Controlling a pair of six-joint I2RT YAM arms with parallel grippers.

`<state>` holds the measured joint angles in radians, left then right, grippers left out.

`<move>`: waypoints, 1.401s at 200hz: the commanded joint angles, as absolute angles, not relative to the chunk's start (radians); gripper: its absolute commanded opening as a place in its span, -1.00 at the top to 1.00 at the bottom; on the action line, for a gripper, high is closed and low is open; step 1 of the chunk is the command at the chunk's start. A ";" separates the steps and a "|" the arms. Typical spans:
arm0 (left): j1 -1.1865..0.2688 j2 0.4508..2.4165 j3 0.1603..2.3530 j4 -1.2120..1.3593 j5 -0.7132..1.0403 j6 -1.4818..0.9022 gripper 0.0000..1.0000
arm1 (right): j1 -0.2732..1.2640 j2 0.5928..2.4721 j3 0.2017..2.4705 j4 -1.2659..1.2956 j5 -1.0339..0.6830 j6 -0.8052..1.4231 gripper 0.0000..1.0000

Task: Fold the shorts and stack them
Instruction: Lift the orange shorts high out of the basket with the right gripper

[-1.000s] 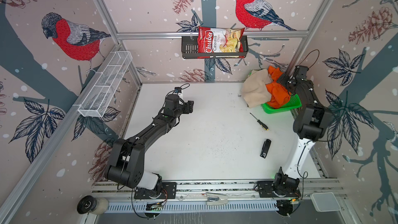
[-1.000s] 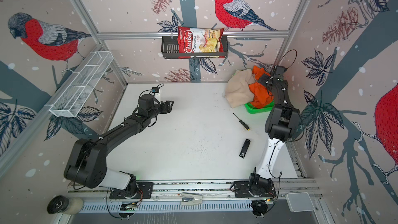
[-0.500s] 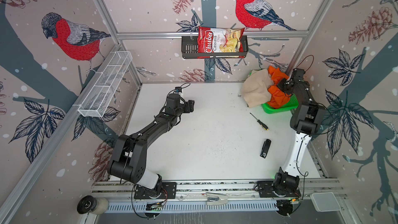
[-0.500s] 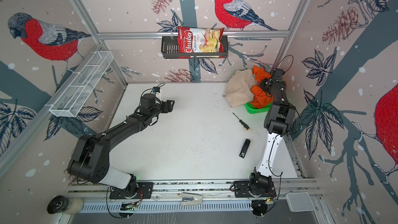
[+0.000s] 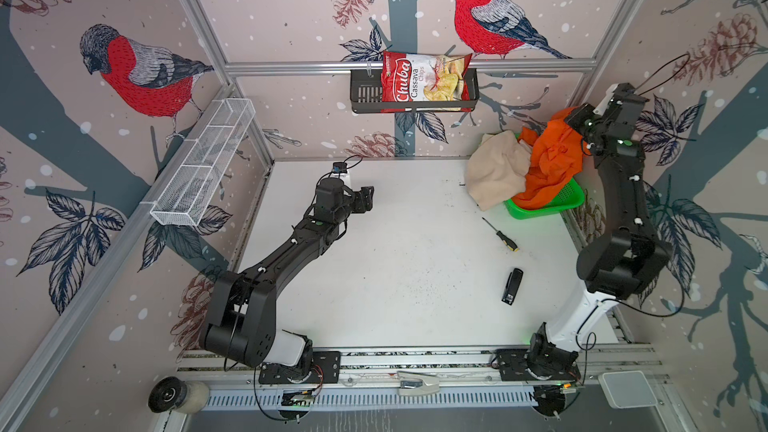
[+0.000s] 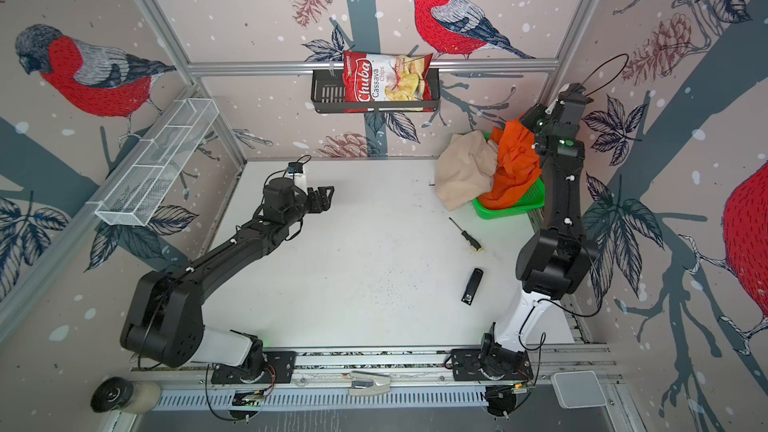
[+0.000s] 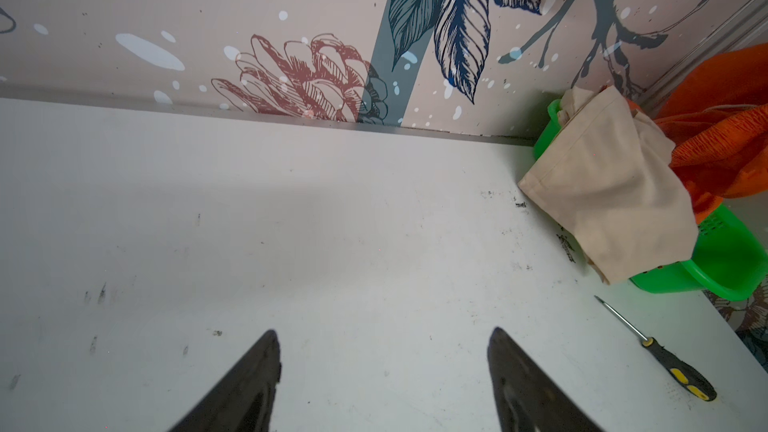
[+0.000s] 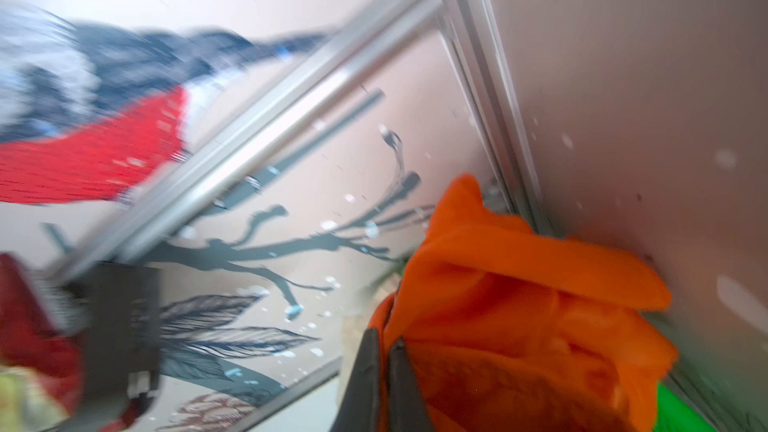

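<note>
step: pretty sure I was right at the start, fishing the first pair out. Nothing was folded or stacked yet.
right gripper point(image 8: 386, 340): jaws were pinched together on a fold of the orange shorts point(image 5: 548, 160), up in the back right corner.
left gripper point(image 7: 383, 331): jaws stood wide apart with nothing in them, hovering over the bare table point(image 5: 395, 284), well apart from the cloth.
orange shorts: they were crumpled, with the top bunched up at the gripper and the rest sagging into the green basket point(image 5: 552, 206). I couldn't make out a drawstring or logo.
beige shorts point(image 5: 494, 172): a rumpled heap that hung over the basket's rim onto the table, touching the orange pair.
next move: my guess was to lift the orange pair clear of the beige, carry it to the open middle and spread it flat, steering wide of the screwdriver point(image 5: 500, 235) near the basket.
</note>
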<state>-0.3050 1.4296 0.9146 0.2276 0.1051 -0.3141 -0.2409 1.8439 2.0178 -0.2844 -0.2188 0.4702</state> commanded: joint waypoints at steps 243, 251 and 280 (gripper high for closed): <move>-0.305 1.233 0.950 0.110 -0.019 -0.296 -0.56 | 0.563 1.553 2.144 -0.092 -0.181 0.296 1.00; -0.304 1.226 0.951 0.100 -0.029 -0.296 -0.56 | 0.605 1.562 2.128 -0.089 -0.178 0.292 1.00; -0.304 1.196 0.943 0.079 -0.059 -0.286 -0.56 | 0.677 1.604 2.083 -0.112 -0.156 0.298 1.00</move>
<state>-0.3050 1.2175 0.9428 0.1081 -0.0120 -0.3054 0.6426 1.5833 2.1113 -0.1394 -0.1753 0.3126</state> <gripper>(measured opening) 0.779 0.070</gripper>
